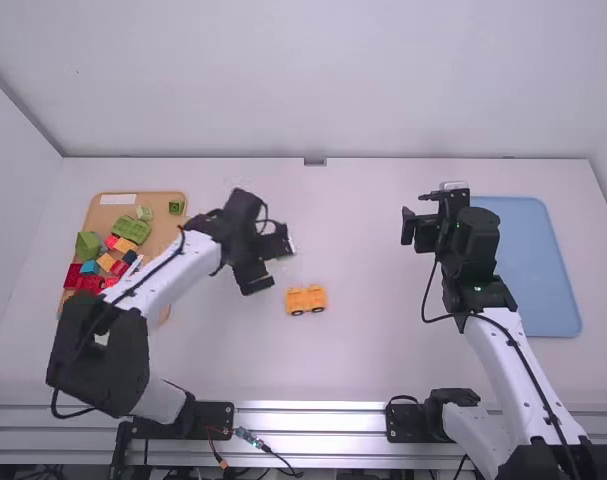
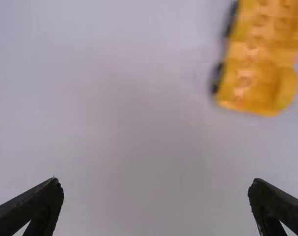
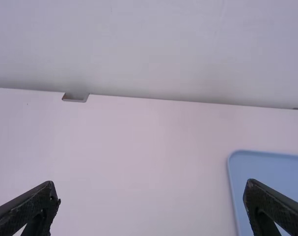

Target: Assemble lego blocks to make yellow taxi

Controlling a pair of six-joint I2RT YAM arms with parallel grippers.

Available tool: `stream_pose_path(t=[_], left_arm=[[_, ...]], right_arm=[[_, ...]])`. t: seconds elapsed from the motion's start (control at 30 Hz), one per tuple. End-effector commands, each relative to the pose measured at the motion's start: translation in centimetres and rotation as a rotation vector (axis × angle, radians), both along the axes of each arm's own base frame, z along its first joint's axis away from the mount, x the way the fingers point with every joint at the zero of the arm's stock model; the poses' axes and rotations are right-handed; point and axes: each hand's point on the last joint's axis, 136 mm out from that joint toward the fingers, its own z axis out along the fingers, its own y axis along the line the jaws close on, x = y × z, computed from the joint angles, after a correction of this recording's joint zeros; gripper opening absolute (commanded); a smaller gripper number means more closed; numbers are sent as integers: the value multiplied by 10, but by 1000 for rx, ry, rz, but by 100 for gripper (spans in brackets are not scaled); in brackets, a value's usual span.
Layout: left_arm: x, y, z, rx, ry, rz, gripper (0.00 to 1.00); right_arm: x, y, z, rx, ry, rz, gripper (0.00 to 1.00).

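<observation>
A yellow-orange block car base (image 1: 306, 299) with black wheels stands on the table near the middle, and in the left wrist view the same car base (image 2: 259, 59) lies beyond the fingers. My left gripper (image 1: 273, 264) is just left of it, spread wide; seen from its wrist, the left gripper (image 2: 156, 184) has nothing between its fingers. Well off to the right, my right gripper (image 1: 423, 215) is raised near the blue tray; from its own wrist, the right gripper (image 3: 152, 189) is open and holds nothing. Loose coloured blocks, among them a green one (image 1: 132, 229), lie on the tan board.
The tan board (image 1: 108, 211) is at the far left, partly under the left arm. A blue tray (image 1: 551, 262) lies on the right behind the right arm, and its corner (image 3: 242, 156) appears in the right wrist view. A wall rises at the table's far edge.
</observation>
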Motion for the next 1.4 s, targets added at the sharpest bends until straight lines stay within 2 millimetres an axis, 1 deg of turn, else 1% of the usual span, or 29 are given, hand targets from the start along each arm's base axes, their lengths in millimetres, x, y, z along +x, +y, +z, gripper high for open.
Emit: stream_pose_path(t=[0.0, 0.03, 0.1, 0.13, 0.17, 0.2, 0.27, 0.3, 0.33, 0.37, 0.4, 0.47, 0.5, 0.57, 0.6, 0.63, 0.67, 0.73, 0.8, 0.87, 0.97, 1.17, 1.23, 1.3, 1.37], left_arm=[[17, 38, 16, -58, -25, 221, 99], [25, 61, 18, -81, -34, 357, 99], [36, 96, 20, -128, -47, 549, 99], [42, 117, 21, -156, -60, 670, 99], [44, 121, 21, -163, -64, 695, 99], [51, 154, 22, -230, -84, 898, 99], [55, 192, 22, -304, -103, 1128, 99], [54, 205, 21, -330, -106, 1208, 99], [53, 221, 20, -361, -109, 1303, 99], [49, 243, 17, -398, -110, 1429, 99], [45, 254, 15, -413, -109, 1487, 99], [34, 283, 6, -432, -94, 1620, 99], [29, 292, 2, -431, -84, 1661, 99], [2, 329, -14, -372, -32, 1861, 99], [0, 331, -15, -364, -29, 1875, 99], [-10, 345, -22, -336, 2, 1959, 99], [-13, 351, -25, -342, 26, 2005, 99], [-18, 355, -27, -352, 77, 2097, 99], [-19, 358, -24, -364, 86, 2141, 99], [-15, 363, -18, -372, 67, 2139, 99], [-13, 363, -17, -375, 59, 2135, 99], [5, 368, -11, -441, -3, 2096, 99], [10, 371, -11, -449, -26, 2094, 99], [14, 376, -14, -454, -41, 2098, 95], [15, 376, -18, -449, -38, 2091, 95]], right_arm=[[3, -2, 9, 3, -22, -9, 99], [3, -2, 9, 3, -22, -8, 99], [3, -2, 10, 4, -23, -8, 99], [3, -2, 10, 4, -25, -8, 99], [3, -2, 10, 4, -25, -8, 99], [3, -1, 10, 4, -26, -8, 99], [3, 0, 11, 4, -29, -5, 99], [3, 1, 11, 4, -30, -2, 99], [3, 2, 12, 3, -32, 2, 99], [3, 5, 13, 4, -36, 10, 99], [3, 7, 13, 4, -37, 14, 99], [3, 11, 15, 5, -44, 24, 99], [3, 12, 15, 4, -46, 29, 99], [3, 17, 17, 3, -54, 42, 99], [3, 17, 17, 3, -54, 42, 99], [3, 19, 18, 3, -57, 48, 99], [3, 21, 18, 4, -59, 54, 99], [3, 24, 19, -4, -64, 63, 99], [3, 25, 19, -16, -67, 73, 99], [3, 26, 19, -19, -67, 77, 99], [3, 24, 19, -20, -66, 72, 99], [3, 25, 19, -20, -67, 73, 99], [3, 25, 18, -20, -66, 72, 99], [3, 25, 17, -20, -61, 72, 99], [2, 24, 17, -21, -58, 72, 99]])
